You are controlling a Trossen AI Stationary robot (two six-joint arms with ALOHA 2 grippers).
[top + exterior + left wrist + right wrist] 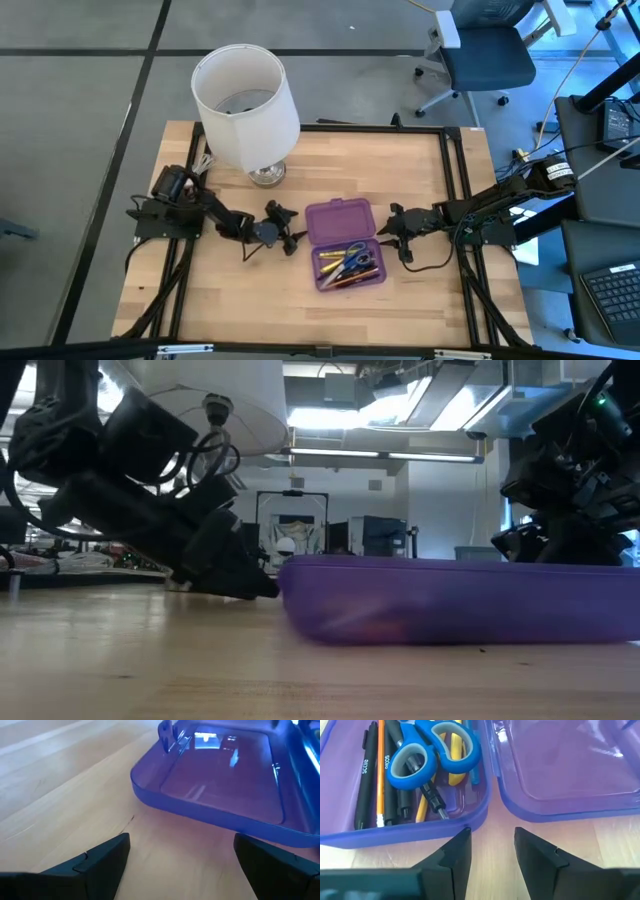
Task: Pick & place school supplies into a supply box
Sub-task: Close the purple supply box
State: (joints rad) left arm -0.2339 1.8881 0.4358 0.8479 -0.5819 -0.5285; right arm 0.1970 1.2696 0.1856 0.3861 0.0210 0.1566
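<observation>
The purple supply box [343, 243] lies open on the table, both halves flat. The near half [405, 827] holds the school supplies: blue-handled scissors [432, 752] lying on black, orange and yellow pens and pencils [367, 780]. The far half [225, 775] is empty. My left gripper [180, 845] is open, low over the table just left of the box [290, 238], facing the empty half. My right gripper [492, 835] is open at the box's right side [393, 228], its tips close before the hinge between the halves. Neither gripper has anything between its fingers.
A lamp with a white shade [245, 100] stands at the table's far left on a metal foot [267, 174], just behind my left arm. Bare wood [260, 300] lies near the front edge. An office chair [480, 50] stands beyond the table.
</observation>
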